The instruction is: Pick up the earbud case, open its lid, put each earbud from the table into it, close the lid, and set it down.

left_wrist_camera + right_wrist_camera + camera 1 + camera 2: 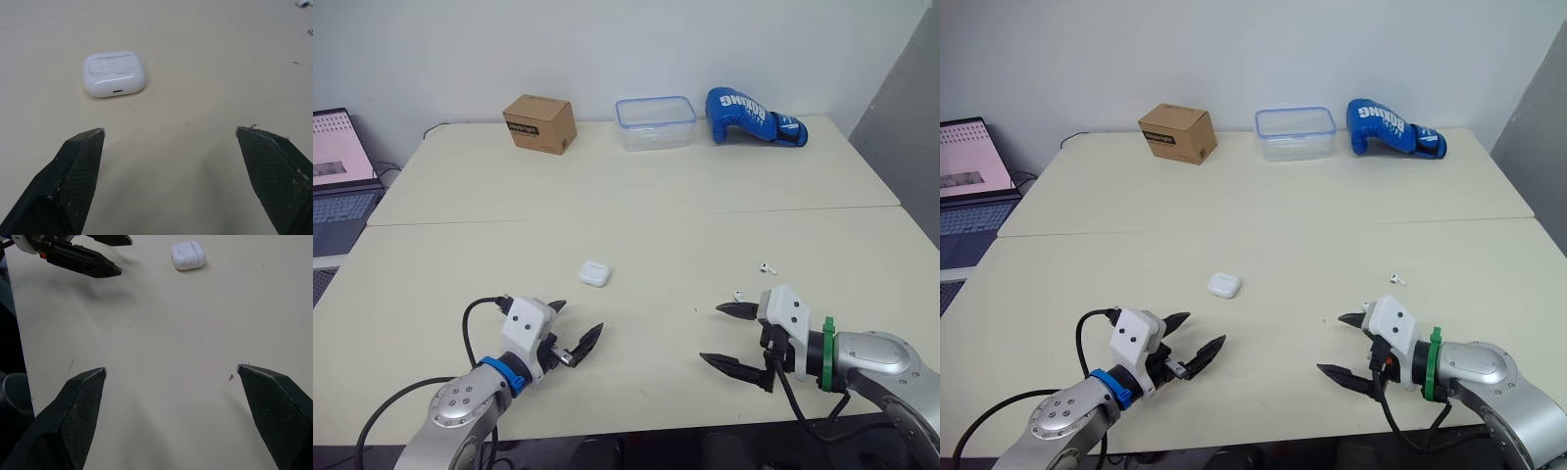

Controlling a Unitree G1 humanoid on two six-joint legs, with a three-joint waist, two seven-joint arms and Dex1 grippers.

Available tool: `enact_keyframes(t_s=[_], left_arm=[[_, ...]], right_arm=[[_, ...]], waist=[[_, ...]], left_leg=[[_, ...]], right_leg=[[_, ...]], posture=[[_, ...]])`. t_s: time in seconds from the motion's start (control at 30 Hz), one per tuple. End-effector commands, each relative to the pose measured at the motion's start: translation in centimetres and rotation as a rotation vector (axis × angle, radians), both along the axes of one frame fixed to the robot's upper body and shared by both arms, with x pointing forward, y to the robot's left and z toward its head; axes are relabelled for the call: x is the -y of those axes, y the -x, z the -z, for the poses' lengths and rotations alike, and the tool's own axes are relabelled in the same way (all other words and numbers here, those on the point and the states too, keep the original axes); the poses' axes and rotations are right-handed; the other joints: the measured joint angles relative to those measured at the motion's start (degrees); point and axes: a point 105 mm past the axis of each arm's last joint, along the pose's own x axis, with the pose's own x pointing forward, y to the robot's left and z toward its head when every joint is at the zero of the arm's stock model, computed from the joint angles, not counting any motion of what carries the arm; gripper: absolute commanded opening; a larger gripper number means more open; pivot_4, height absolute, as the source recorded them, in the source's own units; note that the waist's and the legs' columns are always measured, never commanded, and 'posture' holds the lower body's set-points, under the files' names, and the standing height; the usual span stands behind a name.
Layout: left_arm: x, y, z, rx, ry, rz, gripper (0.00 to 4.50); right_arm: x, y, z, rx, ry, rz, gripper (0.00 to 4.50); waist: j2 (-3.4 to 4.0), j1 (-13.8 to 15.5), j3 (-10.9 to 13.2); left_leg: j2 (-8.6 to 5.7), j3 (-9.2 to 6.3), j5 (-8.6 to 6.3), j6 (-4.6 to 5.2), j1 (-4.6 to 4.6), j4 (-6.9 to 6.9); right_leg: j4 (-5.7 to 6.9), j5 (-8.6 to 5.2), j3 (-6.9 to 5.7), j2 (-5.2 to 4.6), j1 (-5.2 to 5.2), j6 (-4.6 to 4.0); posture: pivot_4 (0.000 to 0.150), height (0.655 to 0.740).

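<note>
Head stereo eyes look down over the table (656, 196); both low wrist cameras face the earbud case (114, 73).

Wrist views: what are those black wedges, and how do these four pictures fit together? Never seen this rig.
It is a humanoid robot whose two arms each end in a two-fingered black gripper. The two wide pictures come from a camera pair on its head, looking down at a cream table. The close ones come from wrist cameras; the wedges are that gripper's own fingers. The left gripper and right gripper are open, holding nothing. On the table lie a small white rounded earbud case, lid shut, and two tiny white earbuds near the right gripper. Farther back: a brown cardboard box, a clear plastic container, a blue boxing glove.
</note>
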Motion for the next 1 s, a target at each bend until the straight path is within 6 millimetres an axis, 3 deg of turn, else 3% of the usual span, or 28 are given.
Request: enact_keyframes(t_s=[0.03, 0.67, 0.83, 1.0], left_arm=[[0.0, 0.1, -1.0, 0.026, 0.016, 0.022, 4.5], [-0.5, 0.1, -1.1, 0.009, -0.002, 0.022, 4.5], [-1.3, -2.1, -2.1, 0.099, -0.003, -0.079, 4.5], [-0.2, -3.7, -2.5, 0.134, 0.032, -0.105, 4.5]], right_arm=[[0.1, 0.2, -0.6, 0.033, -0.009, -0.012, 4.49], [0.2, 0.8, 0.1, 0.033, -0.012, -0.019, 4.49], [-0.1, -0.5, -1.3, 0.118, -0.056, 0.02, 4.49], [0.3, -2.4, -3.5, 0.198, -0.085, 0.044, 4.49]], waist=[[0.0, 0.0, 0.0], [0.0, 0.0, 0.0], [0.0, 0.0, 0.0], [-0.01, 0.0, 0.0]], left_leg=[[0.0, 0.0, 0.0, 0.0, 0.0, 0.0], [0.0, 0.01, 0.0, 0.0, 0.01, 0.0], [0.0, 0.0, 0.0, 0.0, 0.01, 0.0], [-0.02, 0.0, 0.02, -0.03, 0.01, 0.01]], right_leg=[[0.0, 0.0, 0.0, 0.0, 0.0, 0.0], [0.01, 0.0, 0.01, 0.0, 0.0, 0.0], [0.03, 0.0, 0.0, 0.0, 0.0, 0.0], [-0.01, 0.01, 0.01, 0.0, 0.01, 0.0]], posture=[[0.15, 0.7307], [0.15, 0.7307], [0.15, 0.7307], [0.15, 0.7307]])
